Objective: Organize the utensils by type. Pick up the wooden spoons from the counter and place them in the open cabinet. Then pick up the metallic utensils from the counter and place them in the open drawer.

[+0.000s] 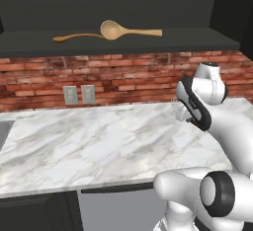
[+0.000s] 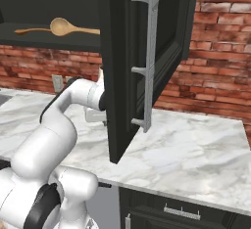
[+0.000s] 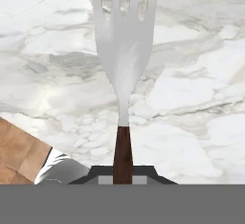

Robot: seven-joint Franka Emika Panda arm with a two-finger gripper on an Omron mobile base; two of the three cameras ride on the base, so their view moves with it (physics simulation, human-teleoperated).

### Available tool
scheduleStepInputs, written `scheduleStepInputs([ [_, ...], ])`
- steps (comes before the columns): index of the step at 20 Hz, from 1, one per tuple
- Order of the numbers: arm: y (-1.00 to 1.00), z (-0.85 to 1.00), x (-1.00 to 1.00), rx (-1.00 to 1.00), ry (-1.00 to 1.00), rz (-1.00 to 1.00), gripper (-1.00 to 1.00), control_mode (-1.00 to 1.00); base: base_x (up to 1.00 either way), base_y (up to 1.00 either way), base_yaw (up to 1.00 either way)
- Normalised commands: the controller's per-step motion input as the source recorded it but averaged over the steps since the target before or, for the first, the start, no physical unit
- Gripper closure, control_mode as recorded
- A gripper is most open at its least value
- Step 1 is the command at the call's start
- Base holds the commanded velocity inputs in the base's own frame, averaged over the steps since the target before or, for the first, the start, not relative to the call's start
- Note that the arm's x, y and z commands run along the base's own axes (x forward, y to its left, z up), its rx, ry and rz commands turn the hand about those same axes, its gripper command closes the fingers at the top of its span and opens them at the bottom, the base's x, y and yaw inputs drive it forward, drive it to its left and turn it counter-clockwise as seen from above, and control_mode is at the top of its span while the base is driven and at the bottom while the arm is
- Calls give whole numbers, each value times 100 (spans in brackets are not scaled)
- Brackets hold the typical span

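Note:
My gripper is shut on the dark handle of a metal fork. Its silver prongs point away over the white marble counter. In the left base view the gripper hangs a little above the counter at its right. Both wooden spoons lie on the shelf of the open cabinet: the larger light-tan spoon and, to its left, the thin orange-brown spoon. A grey drawer box shows below the counter's front edge, partly behind the arm.
The open black cabinet door with a grey handle hangs in front of the arm in the right base view. A brick wall with two outlets backs the counter. A sink edge sits at the far left.

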Motion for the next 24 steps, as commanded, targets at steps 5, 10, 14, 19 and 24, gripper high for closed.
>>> scheduleStepInputs([
  [5,0,0,0,0,0,0,100,100,-74,37,17],
  [10,0,0,0,0,0,0,100,100,-50,41,84],
  [14,0,0,0,0,0,0,100,100,-21,39,100],
  [19,0,0,0,0,0,0,100,100,-17,39,100],
  [24,0,0,0,0,0,0,100,100,0,61,86],
])
